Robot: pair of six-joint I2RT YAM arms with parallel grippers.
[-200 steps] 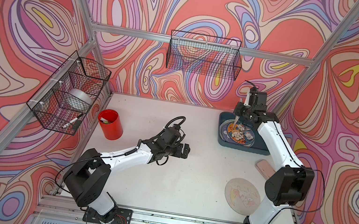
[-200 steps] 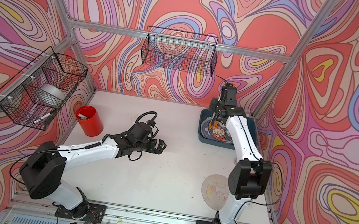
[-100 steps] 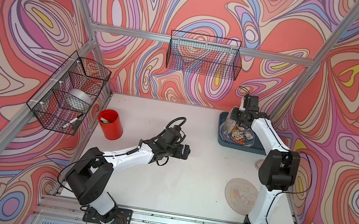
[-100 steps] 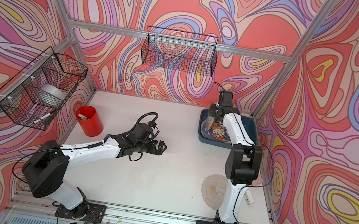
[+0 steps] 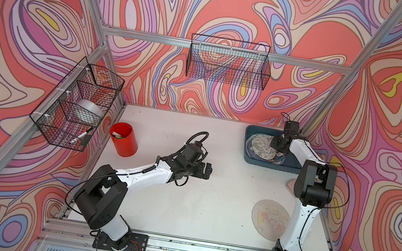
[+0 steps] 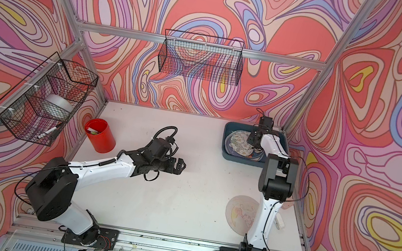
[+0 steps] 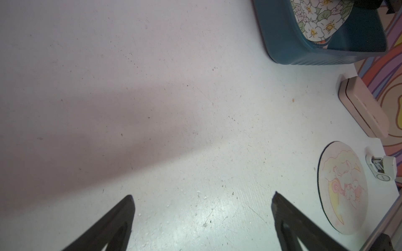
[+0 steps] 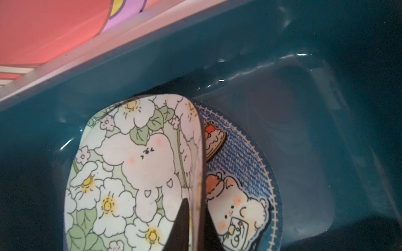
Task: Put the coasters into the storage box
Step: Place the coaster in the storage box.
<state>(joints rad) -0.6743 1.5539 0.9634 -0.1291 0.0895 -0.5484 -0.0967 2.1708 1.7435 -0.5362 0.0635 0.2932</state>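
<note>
The teal storage box (image 5: 270, 165) (image 6: 241, 160) sits at the back right corner. My right gripper (image 5: 277, 147) (image 6: 252, 141) (image 8: 195, 202) is down inside it, shut on the edge of a green floral coaster (image 8: 134, 165) (image 5: 259, 147) that tilts over a blue bear coaster (image 8: 239, 165) lying in the box (image 8: 304, 108). One beige coaster (image 5: 268, 217) (image 6: 240, 213) (image 7: 341, 187) lies flat on the table near the right arm's base. My left gripper (image 5: 210, 172) (image 6: 183, 167) (image 7: 202, 195) hovers open over mid-table, holding nothing.
A red cup (image 5: 124, 139) stands at the left. Black wire baskets hang on the left wall (image 5: 78, 108) and the back wall (image 5: 228, 63). A pink case (image 7: 363, 106) and a small white clip-like item (image 7: 382, 169) lie along the right table edge.
The right arm has folded its elbow back and lowered the floral coaster deeper into the box. The left arm has barely moved.
</note>
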